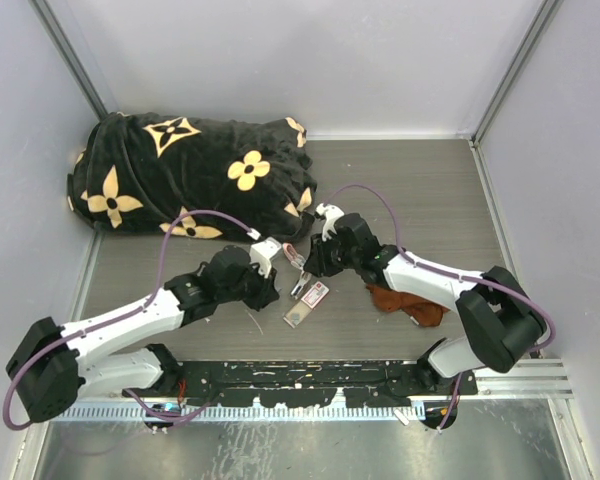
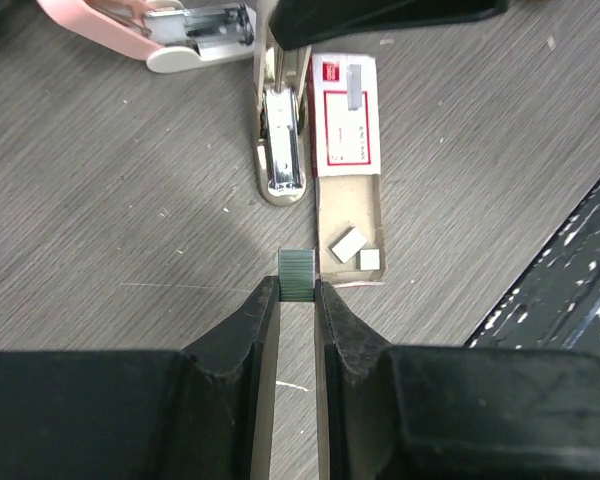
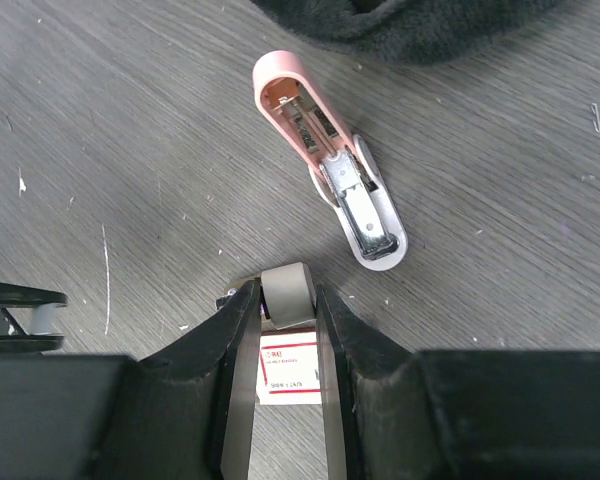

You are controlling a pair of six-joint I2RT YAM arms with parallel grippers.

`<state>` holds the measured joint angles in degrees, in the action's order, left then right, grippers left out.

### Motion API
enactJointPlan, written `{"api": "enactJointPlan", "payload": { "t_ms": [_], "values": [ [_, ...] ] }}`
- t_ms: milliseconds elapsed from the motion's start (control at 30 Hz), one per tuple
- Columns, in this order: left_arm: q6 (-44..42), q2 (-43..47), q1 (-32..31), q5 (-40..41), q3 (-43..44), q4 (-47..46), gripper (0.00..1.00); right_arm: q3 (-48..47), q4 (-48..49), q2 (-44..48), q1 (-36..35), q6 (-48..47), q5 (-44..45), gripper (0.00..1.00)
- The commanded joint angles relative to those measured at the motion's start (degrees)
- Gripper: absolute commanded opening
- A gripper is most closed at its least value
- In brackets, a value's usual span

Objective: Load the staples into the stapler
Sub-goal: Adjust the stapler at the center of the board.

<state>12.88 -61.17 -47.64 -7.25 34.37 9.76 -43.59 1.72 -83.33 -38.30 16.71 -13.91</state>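
Inside left end effector (image 2: 297, 292) (pinched) sit staples (image 2: 297, 274).

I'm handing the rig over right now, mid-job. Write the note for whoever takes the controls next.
Left gripper: jaws shut on a short staple strip, just off the open tray end of the staple box.
Right gripper: jaws closed on a pale chrome-faced piece lying alongside the box. It belongs to the stapler.
Stapler: the pale one, hinged open beside the box, metal inner part exposed, held by the right gripper.
Done: one strip is out of the box and pinched. Two staple bits lie in the tray.
Left: seat the strip in the stapler, then close it.
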Motion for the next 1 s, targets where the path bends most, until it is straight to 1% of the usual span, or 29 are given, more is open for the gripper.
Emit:
{"api": "enactJointPlan", "payload": {
  "t_ms": [0,133,267,367,600,767,967],
  "values": [
    [-5.3,-3.6,-2.0,3.0,3.5,-3.7,0.17,1.5,6.8,2.7,-0.2,3.9,2.4,0.16],
    [-6.0,-7.0,-3.5,3.3,5.4,-2.6,0.17,3.2,9.2,3.0,-0.5,5.7,2.3,0.16],
    [-6.9,-11.0,-3.7,2.3,7.5,-1.6,0.17,4.0,10.4,3.6,-0.9,7.5,2.3,0.16],
    [-7.8,-14.6,-3.7,1.7,9.3,-0.1,0.17,4.8,10.6,4.4,-1.7,9.1,3.9,0.16],
    [-9.0,-18.8,-3.7,0.5,13.0,4.2,0.17,6.9,11.7,6.0,-2.9,11.2,6.4,0.16],
    [-8.3,-19.6,-3.7,0.0,13.4,4.6,0.17,7.1,12.2,5.8,-3.2,11.8,6.3,0.16],
    [-8.3,-21.5,-3.7,-0.2,14.6,7.2,0.17,7.3,12.7,6.0,-3.9,13.0,7.7,0.16]
  ]
}}
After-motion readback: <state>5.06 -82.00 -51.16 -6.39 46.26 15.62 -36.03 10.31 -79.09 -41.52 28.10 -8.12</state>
